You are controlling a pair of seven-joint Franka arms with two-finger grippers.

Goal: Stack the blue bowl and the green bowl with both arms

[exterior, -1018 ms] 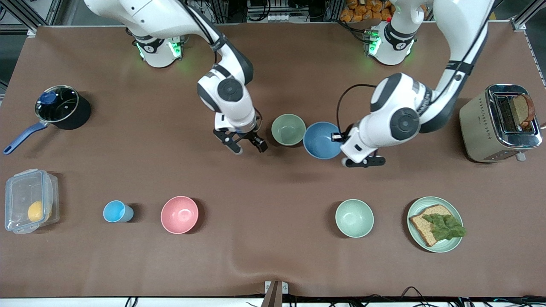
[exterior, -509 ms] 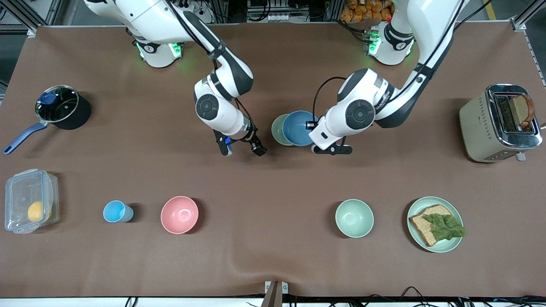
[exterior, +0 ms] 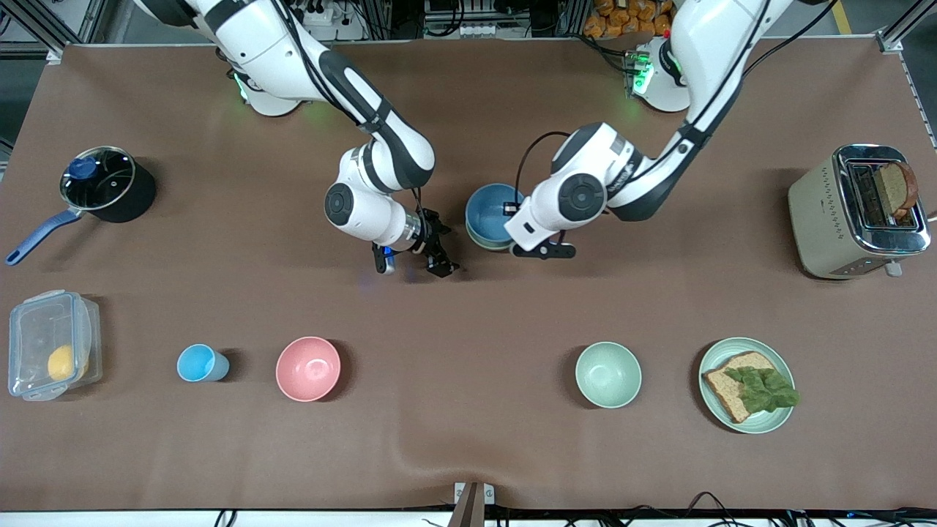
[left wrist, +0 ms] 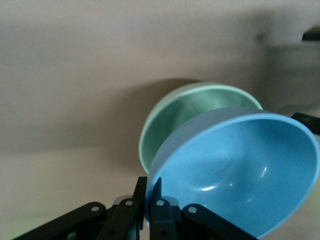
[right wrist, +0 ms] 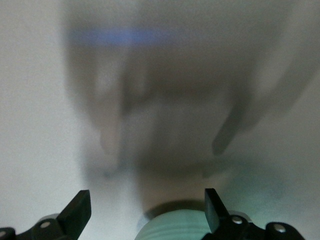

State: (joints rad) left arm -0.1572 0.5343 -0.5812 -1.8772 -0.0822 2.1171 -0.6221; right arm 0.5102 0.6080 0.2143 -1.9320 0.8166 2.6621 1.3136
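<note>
Left gripper (exterior: 521,233) clamped on the rim of the blue bowl (exterior: 492,212), fingers (left wrist: 161,215) pinching the wall from both sides. Blue bowl held tilted directly over the green bowl (exterior: 483,239), covering nearly all of it in the front view; only a sliver of green rim peeking out underneath. From the left wrist view, blue bowl (left wrist: 240,175) clearly above and partly across the green bowl (left wrist: 175,117), apart from it as far as can be told. Both bowls near the middle of the table (exterior: 468,439), closer to the robots' edge than to the front camera's edge.

Right gripper (exterior: 413,262) spread wide and holding nothing, low over bare tabletop just beside the green bowl, toward the right arm's end. Green rim (right wrist: 172,225) visible between its open fingers (right wrist: 214,207) in the right wrist view.

Along the front camera's edge: second green bowl (exterior: 608,375), plate (exterior: 782,420) with bread, pink bowl (exterior: 308,369), light-blue cup (exterior: 198,363), lidded plastic box (exterior: 50,344). Pot (exterior: 106,184) toward the right arm's end, toaster (exterior: 858,211) toward the left arm's end.
</note>
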